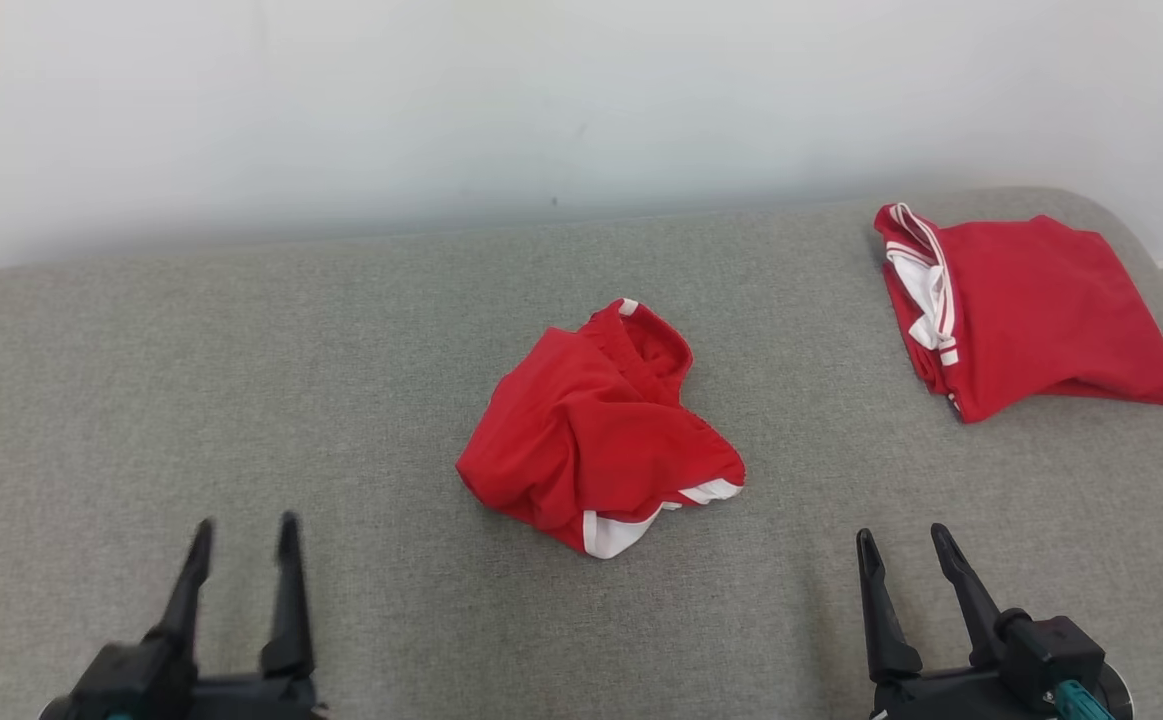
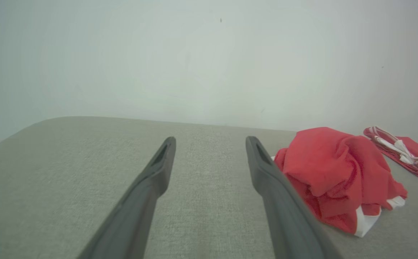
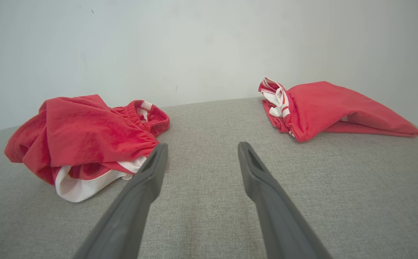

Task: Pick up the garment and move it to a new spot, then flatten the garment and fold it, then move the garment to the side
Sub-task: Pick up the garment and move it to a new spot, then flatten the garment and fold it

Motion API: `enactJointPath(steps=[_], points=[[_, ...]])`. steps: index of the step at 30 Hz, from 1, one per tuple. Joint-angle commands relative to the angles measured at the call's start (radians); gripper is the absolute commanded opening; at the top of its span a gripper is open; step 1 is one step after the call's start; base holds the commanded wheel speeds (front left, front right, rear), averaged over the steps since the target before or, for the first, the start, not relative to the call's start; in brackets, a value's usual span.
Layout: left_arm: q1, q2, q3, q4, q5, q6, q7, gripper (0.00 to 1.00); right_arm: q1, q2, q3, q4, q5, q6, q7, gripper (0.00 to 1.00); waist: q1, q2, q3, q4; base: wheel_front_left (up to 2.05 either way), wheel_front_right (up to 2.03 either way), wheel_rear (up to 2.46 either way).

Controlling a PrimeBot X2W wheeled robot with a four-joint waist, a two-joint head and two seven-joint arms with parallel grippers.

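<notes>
A crumpled red garment (image 1: 596, 435) with white trim lies in a heap at the middle of the grey padded surface (image 1: 241, 350). My left gripper (image 1: 246, 523) stands open at the lower left, well apart from the heap, with nothing between its fingers. In the left wrist view the garment (image 2: 338, 172) lies just right of the open left gripper (image 2: 210, 140). My right gripper (image 1: 901, 534) is open and empty at the lower right. In the right wrist view the heap (image 3: 83, 133) sits left of the open right gripper (image 3: 202, 145).
A second red garment (image 1: 1031, 310) with white stripes lies folded at the far right corner of the surface, also seen as a folded red piece (image 3: 331, 104) and a red edge (image 2: 410, 154). A pale wall (image 1: 541, 100) stands right behind the rounded far edge.
</notes>
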Motion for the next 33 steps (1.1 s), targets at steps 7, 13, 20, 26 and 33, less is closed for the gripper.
enactJointPath(steps=[7,13,20,26,33], points=[[0.145,-0.082,0.151,-0.119,0.077,-0.015,-0.003,1.00,0.019,0.002,-0.009,0.001,0.011,-0.002,0.000,1.00,0.0001,0.0000,-0.006,0.028,0.00,0.00,0.00],[0.185,-0.120,0.199,-0.128,0.123,-0.036,-0.003,1.00,0.020,0.001,-0.010,0.008,0.015,-0.002,0.000,1.00,0.0001,0.0000,-0.005,0.041,0.00,0.00,0.00],[0.185,-0.130,0.221,-0.109,0.140,-0.056,-0.003,1.00,0.020,0.001,-0.007,0.015,0.017,-0.002,0.000,1.00,0.0001,0.0000,-0.005,0.048,0.00,0.00,0.00],[0.173,-0.130,0.208,-0.110,0.129,-0.045,-0.003,1.00,0.017,0.001,-0.005,0.019,0.017,-0.002,0.000,1.00,0.0001,0.0000,-0.003,0.046,0.00,0.00,0.00],[0.162,-0.130,0.193,-0.116,0.124,-0.036,-0.003,1.00,0.007,0.001,-0.008,0.021,0.019,-0.002,0.000,1.00,0.0001,0.0000,0.003,0.043,0.00,0.00,0.00]])
